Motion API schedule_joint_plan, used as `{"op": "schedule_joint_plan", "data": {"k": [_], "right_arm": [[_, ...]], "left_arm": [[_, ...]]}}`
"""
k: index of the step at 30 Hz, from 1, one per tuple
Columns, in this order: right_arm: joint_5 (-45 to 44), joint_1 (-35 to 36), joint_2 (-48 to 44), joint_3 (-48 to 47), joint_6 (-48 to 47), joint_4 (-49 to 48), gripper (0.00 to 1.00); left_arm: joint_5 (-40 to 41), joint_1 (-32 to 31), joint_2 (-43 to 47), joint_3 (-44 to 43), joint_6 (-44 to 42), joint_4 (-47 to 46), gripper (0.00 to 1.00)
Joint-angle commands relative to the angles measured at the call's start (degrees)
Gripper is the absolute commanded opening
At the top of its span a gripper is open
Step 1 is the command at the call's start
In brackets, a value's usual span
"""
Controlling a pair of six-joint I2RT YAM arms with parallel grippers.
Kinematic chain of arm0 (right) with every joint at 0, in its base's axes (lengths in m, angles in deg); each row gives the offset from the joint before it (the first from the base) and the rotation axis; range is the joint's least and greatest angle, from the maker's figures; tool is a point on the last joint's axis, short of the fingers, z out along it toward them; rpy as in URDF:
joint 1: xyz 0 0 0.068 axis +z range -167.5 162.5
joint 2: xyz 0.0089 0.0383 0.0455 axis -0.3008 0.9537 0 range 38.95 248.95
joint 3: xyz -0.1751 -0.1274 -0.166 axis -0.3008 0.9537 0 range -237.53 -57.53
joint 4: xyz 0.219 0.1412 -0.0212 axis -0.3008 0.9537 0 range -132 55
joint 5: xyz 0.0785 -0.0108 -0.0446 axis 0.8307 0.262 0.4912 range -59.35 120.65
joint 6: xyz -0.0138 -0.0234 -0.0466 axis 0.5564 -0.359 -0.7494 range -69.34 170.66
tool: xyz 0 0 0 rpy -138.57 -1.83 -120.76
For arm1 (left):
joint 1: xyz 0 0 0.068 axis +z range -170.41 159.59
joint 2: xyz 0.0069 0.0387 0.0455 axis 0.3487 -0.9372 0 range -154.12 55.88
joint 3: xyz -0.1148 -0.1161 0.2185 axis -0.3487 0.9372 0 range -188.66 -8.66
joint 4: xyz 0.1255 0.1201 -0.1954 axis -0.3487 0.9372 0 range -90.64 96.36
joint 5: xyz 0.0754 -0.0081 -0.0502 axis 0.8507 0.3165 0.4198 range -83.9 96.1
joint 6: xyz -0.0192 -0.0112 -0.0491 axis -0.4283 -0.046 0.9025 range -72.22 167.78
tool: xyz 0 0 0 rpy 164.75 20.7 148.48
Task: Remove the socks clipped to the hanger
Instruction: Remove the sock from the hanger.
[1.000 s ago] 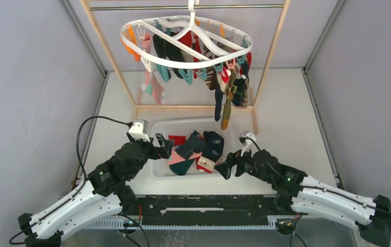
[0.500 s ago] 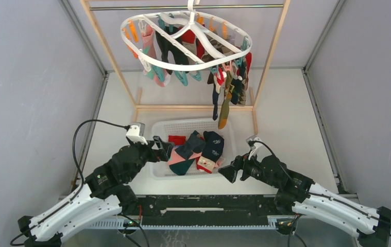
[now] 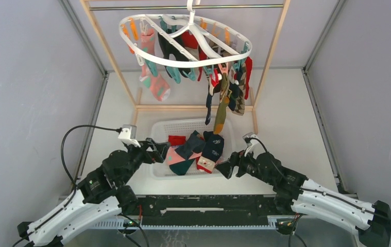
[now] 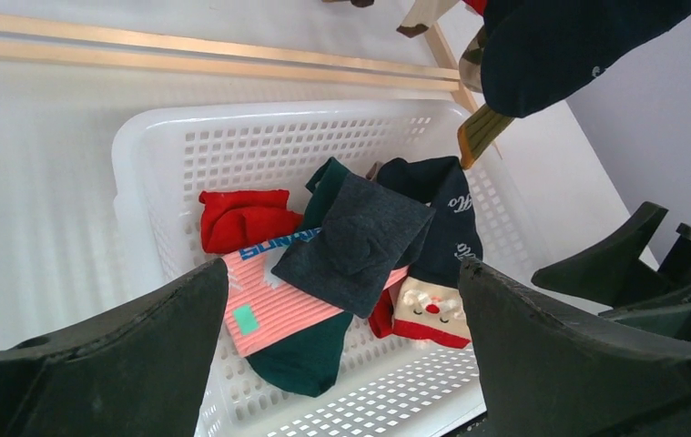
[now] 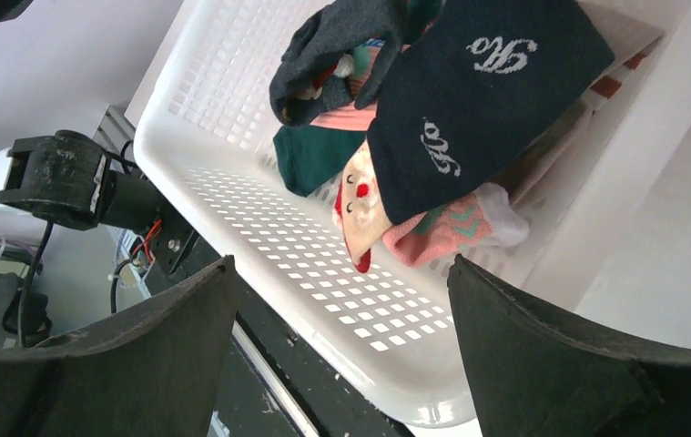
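The white oval hanger [image 3: 147, 52] hangs from the rack's top bar, with orange, teal and white clips. Several socks [image 3: 224, 95] in red, navy, olive, black and pink hang clipped under it; a pink one [image 3: 157, 86] hangs at the left. Several loose socks [image 3: 196, 152] lie in the white mesh basket [image 3: 185, 125]; they also show in the left wrist view [image 4: 350, 241] and the right wrist view [image 5: 469, 100]. My left gripper [image 3: 160, 151] is open and empty at the basket's left edge. My right gripper [image 3: 226, 168] is open and empty at the basket's front right corner.
The wooden rack frame [image 3: 193, 107] stands behind the basket, its base rail on the table. Grey walls close in left and right. The black base bar [image 3: 203, 203] runs along the near edge. The basket rim shows in the right wrist view [image 5: 414, 364].
The hanger has swung and turned, and its socks have shifted. My left arm has drawn back a little to the left. My right gripper has barely moved.
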Motion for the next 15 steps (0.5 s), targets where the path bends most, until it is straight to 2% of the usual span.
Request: {"op": "schedule_joint_plan", "data": {"k": [1,15], "right_arm": [[-3.1,-0.7,1.6,-1.6,-1.8,-0.7,0.9],[-4.9,-1.5,7.2,-12.0,-8.4,-7.6,0.66]], "left_arm": [[-0.5,-0.3,1.6,0.8,-0.2,-0.4,1.0],[-2.4,-0.5,2.4,2.4,1.5,-1.2,1.0]]}}
